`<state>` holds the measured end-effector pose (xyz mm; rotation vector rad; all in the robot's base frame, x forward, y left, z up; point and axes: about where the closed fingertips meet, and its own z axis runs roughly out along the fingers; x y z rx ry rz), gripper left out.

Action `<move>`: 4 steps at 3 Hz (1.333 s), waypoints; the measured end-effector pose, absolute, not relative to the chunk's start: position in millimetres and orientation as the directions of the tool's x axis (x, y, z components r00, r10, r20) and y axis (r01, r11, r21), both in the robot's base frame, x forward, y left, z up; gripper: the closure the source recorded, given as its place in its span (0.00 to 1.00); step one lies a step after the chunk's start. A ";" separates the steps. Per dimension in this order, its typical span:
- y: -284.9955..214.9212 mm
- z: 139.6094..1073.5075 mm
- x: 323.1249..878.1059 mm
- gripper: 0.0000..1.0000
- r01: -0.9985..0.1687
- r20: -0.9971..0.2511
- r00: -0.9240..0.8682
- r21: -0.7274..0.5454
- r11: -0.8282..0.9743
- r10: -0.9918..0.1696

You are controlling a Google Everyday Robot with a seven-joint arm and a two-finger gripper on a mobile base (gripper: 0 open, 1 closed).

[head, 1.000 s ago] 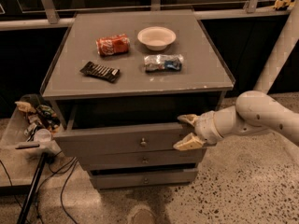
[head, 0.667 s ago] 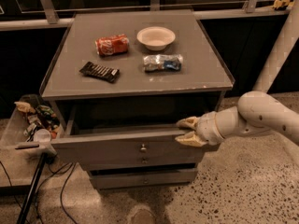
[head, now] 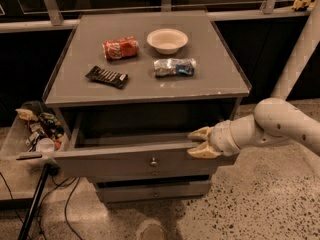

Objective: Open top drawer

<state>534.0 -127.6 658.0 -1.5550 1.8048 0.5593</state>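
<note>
The top drawer (head: 125, 162) of the grey cabinet is pulled partly out, showing a dark interior behind its front panel. A small round metal knob (head: 153, 161) sits at the panel's centre. My gripper (head: 201, 143) comes in from the right on a white arm. Its tan fingers (head: 202, 133) sit at the right end of the drawer front's top edge, one above the rim and one against the panel face. The two shorter drawer fronts (head: 155, 190) below stay shut.
On the cabinet top (head: 150, 91) lie a crushed red can (head: 120, 48), a white bowl (head: 167, 40), a blue-silver snack bag (head: 174, 67) and a dark chocolate bar (head: 106, 76). A bin of clutter (head: 35, 131) and cables stand at the left. A white post (head: 300, 49) rises at the right.
The top drawer has slid further out toward the camera, and my gripper has moved with its front edge.
</note>
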 end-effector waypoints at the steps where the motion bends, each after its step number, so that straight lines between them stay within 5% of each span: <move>1: -127.6 658.0 534.0 0.81 -0.975 -0.729 -0.054 -0.109 0.194 -0.682; 4: -128.9 652.8 530.2 0.12 -0.976 -0.725 -0.071 -0.090 0.197 -0.685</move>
